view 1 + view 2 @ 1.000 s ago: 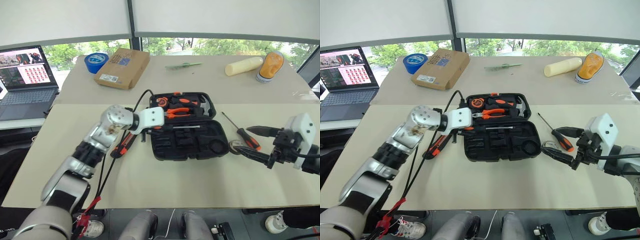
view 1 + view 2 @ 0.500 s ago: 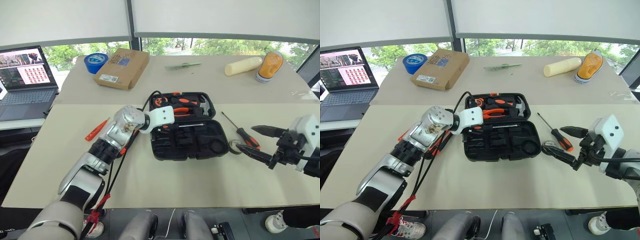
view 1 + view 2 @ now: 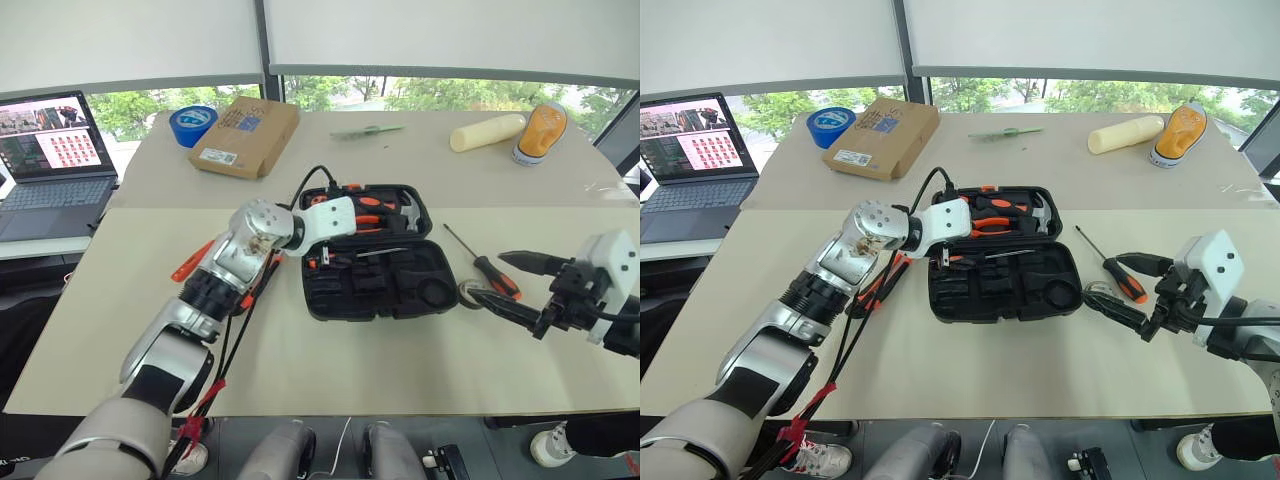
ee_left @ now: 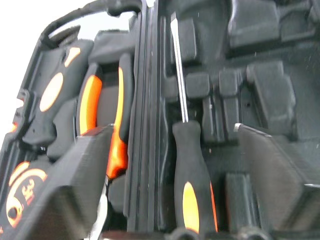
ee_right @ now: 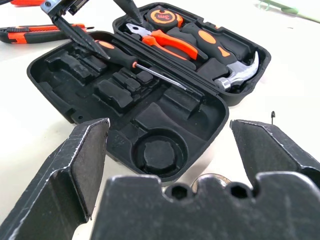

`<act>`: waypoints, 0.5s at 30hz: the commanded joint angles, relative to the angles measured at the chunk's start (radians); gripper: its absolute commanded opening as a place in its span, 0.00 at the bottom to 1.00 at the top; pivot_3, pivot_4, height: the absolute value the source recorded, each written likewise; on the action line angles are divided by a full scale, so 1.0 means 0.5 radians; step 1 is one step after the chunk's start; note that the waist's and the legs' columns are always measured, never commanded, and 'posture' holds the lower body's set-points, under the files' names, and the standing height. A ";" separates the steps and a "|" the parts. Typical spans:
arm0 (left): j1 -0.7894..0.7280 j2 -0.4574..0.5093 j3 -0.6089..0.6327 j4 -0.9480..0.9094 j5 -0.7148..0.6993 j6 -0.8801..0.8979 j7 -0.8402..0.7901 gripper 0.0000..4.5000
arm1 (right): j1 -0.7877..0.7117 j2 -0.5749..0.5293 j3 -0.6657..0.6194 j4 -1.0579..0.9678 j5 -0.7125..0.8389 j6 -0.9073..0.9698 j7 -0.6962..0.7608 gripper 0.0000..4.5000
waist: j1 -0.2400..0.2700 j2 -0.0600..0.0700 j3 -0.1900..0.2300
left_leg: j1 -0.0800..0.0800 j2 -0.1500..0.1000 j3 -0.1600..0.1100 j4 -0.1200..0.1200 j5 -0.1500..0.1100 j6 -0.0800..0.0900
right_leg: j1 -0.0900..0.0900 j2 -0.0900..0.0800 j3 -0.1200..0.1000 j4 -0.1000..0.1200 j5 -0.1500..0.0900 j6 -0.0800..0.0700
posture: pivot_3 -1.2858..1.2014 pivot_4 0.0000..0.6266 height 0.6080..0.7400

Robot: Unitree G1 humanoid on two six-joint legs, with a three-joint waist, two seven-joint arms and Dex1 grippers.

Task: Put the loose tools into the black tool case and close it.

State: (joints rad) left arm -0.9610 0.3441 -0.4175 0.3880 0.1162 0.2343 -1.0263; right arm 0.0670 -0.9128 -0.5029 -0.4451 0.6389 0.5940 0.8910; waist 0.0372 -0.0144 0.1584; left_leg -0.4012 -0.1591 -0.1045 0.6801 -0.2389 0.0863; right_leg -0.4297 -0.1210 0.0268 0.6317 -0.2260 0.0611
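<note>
1. The left tool (image 4: 172, 150) hangs over the left end of the open case's hinge, at the middle of the head view. Its fingers (image 4: 75, 185) stand apart on either side of a black-and-orange screwdriver (image 4: 187, 165), which lies in a slot along the hinge and is no longer gripped.
2. To do this step well, I judge the tool should lift straight up and clear before swinging left, so a finger does not drag the handle back out of its slot. The shaft looks seated, but I cannot tell if the handle is pressed fully home.
3. The right tool (image 3: 520, 285) waits with jaws wide and empty at the right edge, just beside the tape ring (image 3: 468, 293) and the second screwdriver (image 3: 485, 263) on the surface (image 3: 400, 380).
4. Left of the case lie the knife (image 5: 42, 34) and the orange screwdriver (image 3: 192, 265), partly under the left arm.
5. Pliers (image 3: 368, 203), hammer (image 3: 412, 212) and tape measure (image 5: 163, 16) fill the far half.
6. A box (image 3: 245, 135), blue tape (image 3: 192, 123) and laptop (image 3: 50, 160) sit upper left, well out of the way. The arm's dangling cable may snag the knife.
</note>
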 commanded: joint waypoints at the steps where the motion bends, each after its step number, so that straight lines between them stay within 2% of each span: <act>1: -0.055 -0.030 -0.002 0.066 0.032 -0.093 0.016 0.52 | -0.027 -0.013 -0.062 -0.036 0.030 0.001 -0.014 1.00 | 0.000 0.000 0.000 | 0.000 0.000 0.000 0.000 0.000 0.000 | 0.000 0.000 0.000 0.000 0.000 0.000 | 0.52 0.24 0.96; 7: -0.070 -0.070 -0.036 0.231 0.117 -0.215 0.057 0.01 | -0.028 -0.019 -0.056 -0.028 0.021 -0.002 -0.012 1.00 | 0.000 0.000 0.000 | 0.000 0.000 0.000 0.000 0.000 0.000 | 0.000 0.000 0.000 0.000 0.000 0.000 | 0.52 0.24 0.96; 15: -0.062 -0.086 -0.157 0.433 0.292 -0.421 0.075 0.00 | -0.073 -0.046 -0.033 0.048 -0.027 -0.032 0.006 1.00 | 0.003 0.000 0.000 | 0.002 0.000 0.000 0.001 0.000 0.000 | 0.004 0.000 0.000 0.000 0.000 0.001 | 0.52 0.24 0.96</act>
State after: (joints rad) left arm -0.9851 0.3029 -0.4668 0.5685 0.2230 0.0579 -0.9992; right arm 0.0493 -0.9185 -0.4994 -0.4194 0.6289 0.5948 0.8915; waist 0.0385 -0.0145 0.1583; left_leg -0.3991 -0.1593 -0.1044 0.6806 -0.2390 0.0863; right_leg -0.4266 -0.1213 0.0268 0.6315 -0.2258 0.0614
